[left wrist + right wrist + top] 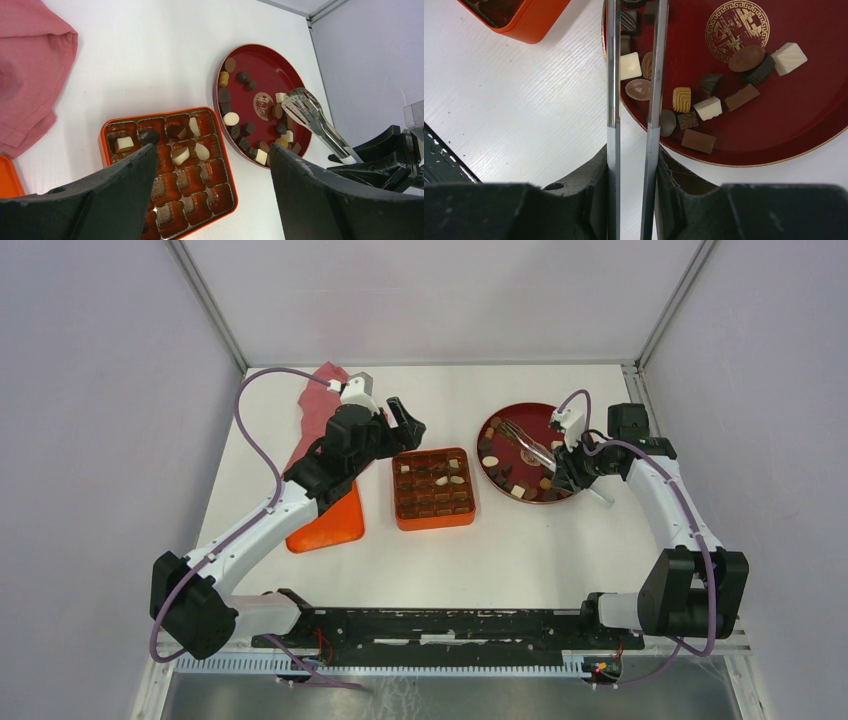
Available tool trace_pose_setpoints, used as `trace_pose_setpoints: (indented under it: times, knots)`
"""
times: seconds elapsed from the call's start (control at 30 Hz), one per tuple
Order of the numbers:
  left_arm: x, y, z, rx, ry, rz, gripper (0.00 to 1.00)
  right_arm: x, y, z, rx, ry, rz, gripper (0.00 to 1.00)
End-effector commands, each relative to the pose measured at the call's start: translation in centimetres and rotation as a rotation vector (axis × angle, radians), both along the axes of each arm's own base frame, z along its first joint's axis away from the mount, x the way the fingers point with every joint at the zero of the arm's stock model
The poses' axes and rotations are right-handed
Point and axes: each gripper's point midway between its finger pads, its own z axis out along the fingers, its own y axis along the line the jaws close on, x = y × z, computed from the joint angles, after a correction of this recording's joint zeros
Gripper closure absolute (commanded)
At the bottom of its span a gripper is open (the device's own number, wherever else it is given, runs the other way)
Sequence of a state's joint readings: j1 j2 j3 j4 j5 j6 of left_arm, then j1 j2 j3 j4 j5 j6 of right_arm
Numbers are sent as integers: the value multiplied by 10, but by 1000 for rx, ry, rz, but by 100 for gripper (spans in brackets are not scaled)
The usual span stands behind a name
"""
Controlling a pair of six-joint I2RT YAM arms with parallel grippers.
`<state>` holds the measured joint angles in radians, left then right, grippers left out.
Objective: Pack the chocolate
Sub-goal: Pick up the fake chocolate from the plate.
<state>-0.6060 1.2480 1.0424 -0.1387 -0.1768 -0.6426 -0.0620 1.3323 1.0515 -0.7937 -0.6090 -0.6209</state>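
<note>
We clamp the right gripper (634,165) on the tongs (613,75), over the plate (804,125) at 3 o'clock of the box (433,524), to reach chocolate (682,99); the left gripper (212,155) hangs wide open, empty.

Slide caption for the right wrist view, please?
Right pincer grips metal tongs above chocolates on the red plate; orange box corner upper left.

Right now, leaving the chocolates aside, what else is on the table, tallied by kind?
Orange gridded box: 1
Flat orange lid: 1
Dark red plate: 1
Metal tongs: 1
Pink cloth: 1
Total: 5
</note>
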Motion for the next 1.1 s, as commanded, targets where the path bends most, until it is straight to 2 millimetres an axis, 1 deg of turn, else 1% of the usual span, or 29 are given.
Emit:
trace_pose_setpoints:
  times: [0.0,0.2,0.27,0.37,0.47,0.57,0.8,1.07]
  knots:
    - [5,-2,23,-51,-43,8,12,15,3,18,30,-72,8,65]
    - [5,-1,23,-47,-43,9,12,16,3,20,29,-77,9,64]
    - [5,-1,25,-46,-48,10,12,16,0,17,12,-68,-4,65]
    - [4,2,26,-43,-51,17,12,17,-12,12,-25,-65,-47,65]
    - [3,6,27,-52,-54,36,8,18,-27,8,-78,-55,-98,64]
    - [3,11,29,-67,-61,52,6,17,-36,3,-112,-38,-125,65]
    - [3,12,30,-68,-63,50,5,21,-38,5,-117,-40,-138,65]
    - [4,11,30,-78,-65,50,5,23,-35,5,-100,-38,-133,65]
